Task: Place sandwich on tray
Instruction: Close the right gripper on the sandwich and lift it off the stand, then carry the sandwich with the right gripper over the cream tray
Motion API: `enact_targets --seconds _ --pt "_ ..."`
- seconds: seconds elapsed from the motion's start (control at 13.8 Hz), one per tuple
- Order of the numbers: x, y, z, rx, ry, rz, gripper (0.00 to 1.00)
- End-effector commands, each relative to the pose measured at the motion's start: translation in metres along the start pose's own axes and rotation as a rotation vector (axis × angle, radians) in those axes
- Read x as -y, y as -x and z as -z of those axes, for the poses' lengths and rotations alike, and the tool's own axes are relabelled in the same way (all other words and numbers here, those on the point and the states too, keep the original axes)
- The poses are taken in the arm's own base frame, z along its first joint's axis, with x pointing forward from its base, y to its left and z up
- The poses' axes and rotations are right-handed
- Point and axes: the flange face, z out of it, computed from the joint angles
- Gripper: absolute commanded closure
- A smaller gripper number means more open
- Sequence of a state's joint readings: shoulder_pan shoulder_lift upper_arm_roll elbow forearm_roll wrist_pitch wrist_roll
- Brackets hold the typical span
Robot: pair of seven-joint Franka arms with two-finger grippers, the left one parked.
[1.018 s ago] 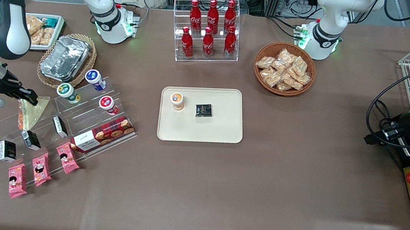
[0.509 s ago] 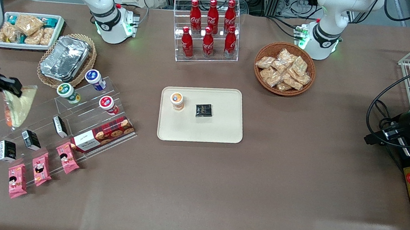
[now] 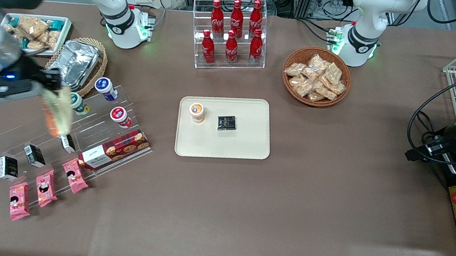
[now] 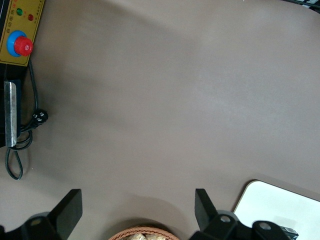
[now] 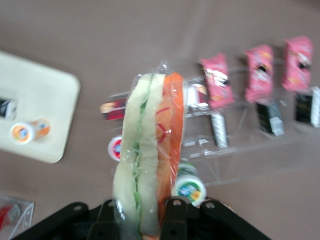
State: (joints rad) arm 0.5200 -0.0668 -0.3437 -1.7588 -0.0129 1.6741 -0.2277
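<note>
My right gripper (image 3: 50, 87) is shut on the sandwich (image 3: 58, 113), a wrapped wedge of pale bread with orange and green filling. It hangs from the fingers in the air above the clear acrylic stepped shelf (image 3: 95, 125). In the right wrist view the sandwich (image 5: 149, 155) stands between the two black fingers (image 5: 176, 220). The cream-beige tray (image 3: 248, 134) lies at the table's middle, toward the parked arm from the gripper. It holds a small orange-lidded cup (image 3: 197, 111) and a small black box (image 3: 226, 122). A corner of the tray (image 5: 47, 95) shows in the right wrist view.
The stepped shelf carries cups (image 3: 121, 116), a red biscuit box (image 3: 116, 148), small black boxes (image 3: 34, 155) and pink packets (image 3: 46, 187). A wicker basket with a foil tray (image 3: 73, 65) and a white snack tray (image 3: 33, 30) lie nearby. A cola rack (image 3: 232, 34) and snack basket (image 3: 316, 76) stand farther back.
The gripper has lifted the sandwich off the shelf's end and carried it toward the tray, now above the shelf's cups. The arm has swung higher over the table.
</note>
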Motion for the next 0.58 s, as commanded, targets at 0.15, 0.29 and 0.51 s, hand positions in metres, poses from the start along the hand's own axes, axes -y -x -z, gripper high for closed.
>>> enact_targets --seconds 0.15,0.29,0.51 --pt "0.132 -0.04 -0.017 -0.011 0.047 0.298 1.0" --pt "0.18 -0.051 -0.042 -0.002 0.063 0.381 1.0" --pt "0.236 -0.07 -0.093 0.016 0.085 0.546 1.0"
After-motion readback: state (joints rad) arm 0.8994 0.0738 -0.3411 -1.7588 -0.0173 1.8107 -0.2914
